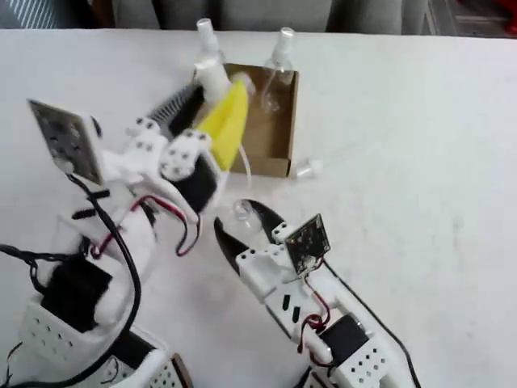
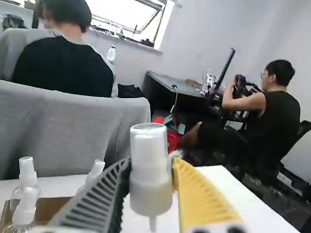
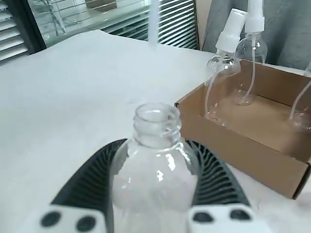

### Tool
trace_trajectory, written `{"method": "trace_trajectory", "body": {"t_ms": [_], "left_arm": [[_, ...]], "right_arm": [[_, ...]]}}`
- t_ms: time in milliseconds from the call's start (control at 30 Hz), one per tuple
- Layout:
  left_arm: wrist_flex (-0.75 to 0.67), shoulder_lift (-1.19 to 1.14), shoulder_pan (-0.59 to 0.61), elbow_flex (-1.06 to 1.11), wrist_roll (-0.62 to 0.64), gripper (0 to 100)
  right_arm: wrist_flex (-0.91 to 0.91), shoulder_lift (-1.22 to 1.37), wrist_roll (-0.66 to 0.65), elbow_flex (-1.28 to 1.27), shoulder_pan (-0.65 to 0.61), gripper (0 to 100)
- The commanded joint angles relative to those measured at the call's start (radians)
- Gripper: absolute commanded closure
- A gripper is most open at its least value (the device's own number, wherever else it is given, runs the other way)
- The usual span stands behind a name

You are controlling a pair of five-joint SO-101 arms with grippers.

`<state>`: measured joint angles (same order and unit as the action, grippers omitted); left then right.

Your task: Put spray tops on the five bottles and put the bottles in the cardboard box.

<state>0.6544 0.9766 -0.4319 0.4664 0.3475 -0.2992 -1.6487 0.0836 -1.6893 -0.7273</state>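
Currently, the left gripper [image 2: 149,171], with one grey and one yellow ribbed finger, is clamped on a white plastic spray top [image 2: 148,145], gripping its collar from both sides. The spray top stands upright, and its thin white dip tube [image 3: 154,22] hangs straight down. In the right wrist view, the tube end sits above the open neck of a clear plastic bottle [image 3: 154,179], apart from it.

The right gripper [image 3: 155,145], with black ribbed fingers, is closed around the shoulders of this bottle. The bottle stands upright on the white table [image 1: 404,162] and carries no top. In the high view, this gripper [image 1: 245,213] and bottle [image 1: 242,210] lie at frame centre. The left gripper [image 1: 212,87] lies above them, over the left wall of a brown cardboard box [image 1: 291,121].

The box sits at upper centre of the high view, open side up. Capped clear bottles [image 3: 221,73] stand upright inside it along its far wall. Their exact count cannot be determined.

A loose white spray top [image 1: 307,168] lies on its side on the table, just beside the lower right corner of the box in the high view.
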Motion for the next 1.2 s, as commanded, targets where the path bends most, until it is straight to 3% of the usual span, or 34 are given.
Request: {"method": "trace_trajectory", "body": {"t_ms": [0,267,567,867,1167], "left_arm": [[-0.123,0.084,-0.022,0.130,-0.021,98],[-0.253,0.156,-0.022,0.311,-0.029,98],[-0.244,0.228,-0.022,0.333,-0.031,98],[-0.138,0.269,-0.022,0.345,-0.031,98],[-0.126,0.375,-0.027,0.516,-0.031,98]], "right_arm": [[-0.004,-0.008,-0.012,-0.006,-0.004,98.1],[-0.005,-0.008,-0.011,-0.006,-0.004,98.1],[-0.005,-0.008,-0.011,-0.006,-0.004,98.1],[-0.005,-0.008,-0.011,-0.006,-0.004,98.1],[-0.005,-0.008,-0.011,-0.006,-0.004,98.1]]}}
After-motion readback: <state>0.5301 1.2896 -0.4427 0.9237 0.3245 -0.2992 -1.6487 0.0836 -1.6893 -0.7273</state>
